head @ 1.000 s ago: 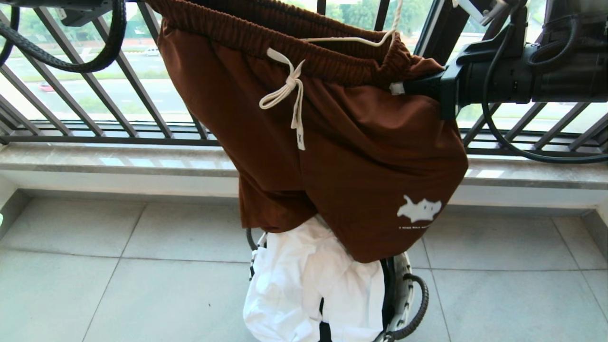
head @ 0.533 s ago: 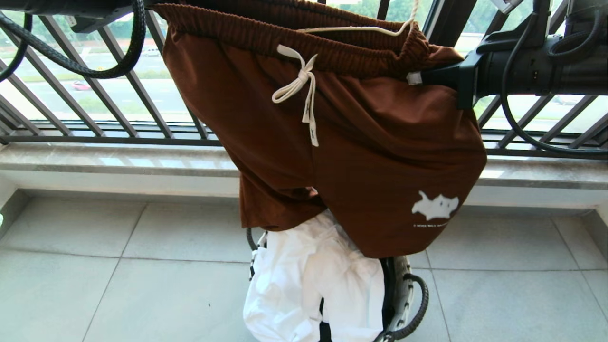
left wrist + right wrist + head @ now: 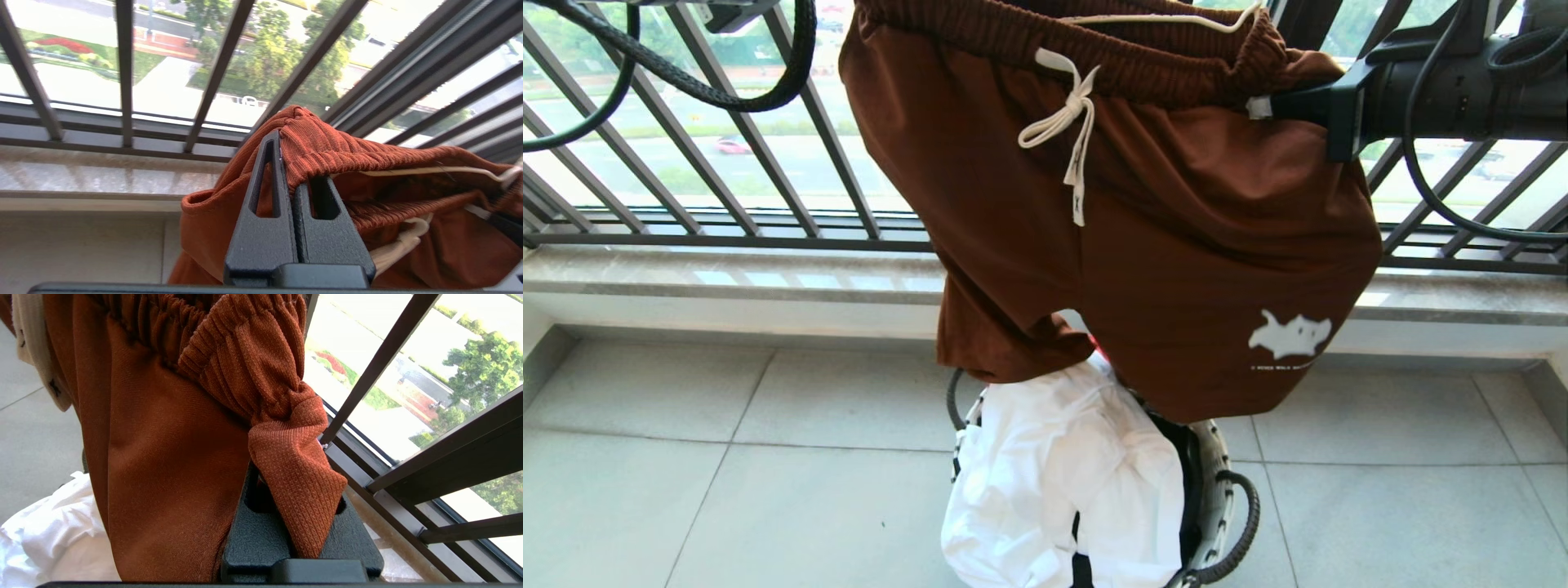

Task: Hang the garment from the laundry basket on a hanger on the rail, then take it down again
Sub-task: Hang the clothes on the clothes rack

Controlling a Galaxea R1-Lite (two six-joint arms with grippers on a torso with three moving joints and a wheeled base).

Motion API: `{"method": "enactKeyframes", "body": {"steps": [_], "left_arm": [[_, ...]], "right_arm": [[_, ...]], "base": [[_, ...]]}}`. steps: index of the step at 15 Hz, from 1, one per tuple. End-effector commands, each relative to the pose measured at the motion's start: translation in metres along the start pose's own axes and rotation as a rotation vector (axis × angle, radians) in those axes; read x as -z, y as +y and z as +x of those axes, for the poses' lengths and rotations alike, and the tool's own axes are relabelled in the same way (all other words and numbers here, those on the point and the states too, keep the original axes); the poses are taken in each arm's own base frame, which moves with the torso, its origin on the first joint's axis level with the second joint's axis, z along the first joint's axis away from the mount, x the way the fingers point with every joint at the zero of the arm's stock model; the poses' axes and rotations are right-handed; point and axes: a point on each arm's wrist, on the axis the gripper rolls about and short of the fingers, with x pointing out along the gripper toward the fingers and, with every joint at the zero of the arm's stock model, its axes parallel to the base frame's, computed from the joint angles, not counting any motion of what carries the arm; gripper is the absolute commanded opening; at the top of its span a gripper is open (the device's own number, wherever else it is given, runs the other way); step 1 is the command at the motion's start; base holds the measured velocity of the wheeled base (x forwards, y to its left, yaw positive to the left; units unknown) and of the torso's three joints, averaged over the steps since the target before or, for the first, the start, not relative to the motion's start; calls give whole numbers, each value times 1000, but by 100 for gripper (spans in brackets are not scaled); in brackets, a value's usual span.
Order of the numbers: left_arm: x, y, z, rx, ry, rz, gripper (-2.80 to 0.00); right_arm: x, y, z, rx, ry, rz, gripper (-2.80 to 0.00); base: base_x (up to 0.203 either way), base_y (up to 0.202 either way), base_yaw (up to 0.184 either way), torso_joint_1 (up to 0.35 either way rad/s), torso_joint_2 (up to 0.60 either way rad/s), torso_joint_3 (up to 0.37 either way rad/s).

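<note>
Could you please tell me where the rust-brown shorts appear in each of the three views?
Head view: shorts fill the upper centre.
Left wrist view: lower right, waistband pinched by the left gripper.
Right wrist view: left and centre, over the right gripper.
Shared landmark: the black window railing.

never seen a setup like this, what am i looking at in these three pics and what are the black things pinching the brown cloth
It is a two-armed robot. One picture comes from its head, looking down; the other two come from cameras on its wrists. The black things are its grippers. The left gripper and the right gripper are each shut on the waistband of the rust-brown shorts, holding them up before a barred window railing. Below, on the tiled floor, a white basket holds white cloth.
</note>
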Motion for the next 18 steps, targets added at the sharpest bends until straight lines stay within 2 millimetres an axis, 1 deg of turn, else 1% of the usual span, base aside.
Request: {"method": "enactKeyframes", "body": {"steps": [1,3,5,6,8,10,11,13,15,17,18], "left_arm": [[4,-14,-2,75,25,-12,-280],[12,-21,4,96,50,-17,-280],[33,-30,20,102,106,-35,-280],[43,-34,28,91,131,-59,-280],[65,-44,44,88,173,-101,-280],[83,-53,58,102,191,-126,-280],[88,-55,64,110,184,-131,-280],[89,-58,65,123,173,-135,-280],[87,-58,63,126,168,-137,-280],[78,-58,57,136,150,-143,-280],[71,-59,52,148,123,-151,-280]], "right_arm": [[8,-1,14,-4,22,7,-280],[14,4,25,-23,42,16,-280],[20,11,38,-38,60,22,-280],[20,14,42,-42,60,22,-280],[19,20,46,-48,59,32,-280],[12,25,46,-53,21,82,-280],[9,27,45,-57,10,92,-280],[5,35,43,-84,2,111,-280],[2,48,45,-128,-1,134,-280],[0,65,48,-179,-2,141,-280],[-2,71,49,-200,-6,144,-280]], "base": [[0,0,0,0,0,0],[0,0,0,0,0,0],[0,0,0,0,0,0],[0,0,0,0,0,0],[0,0,0,0,0,0],[0,0,0,0,0,0],[0,0,0,0,0,0],[0,0,0,0,0,0],[0,0,0,0,0,0],[0,0,0,0,0,0],[0,0,0,0,0,0]]}}
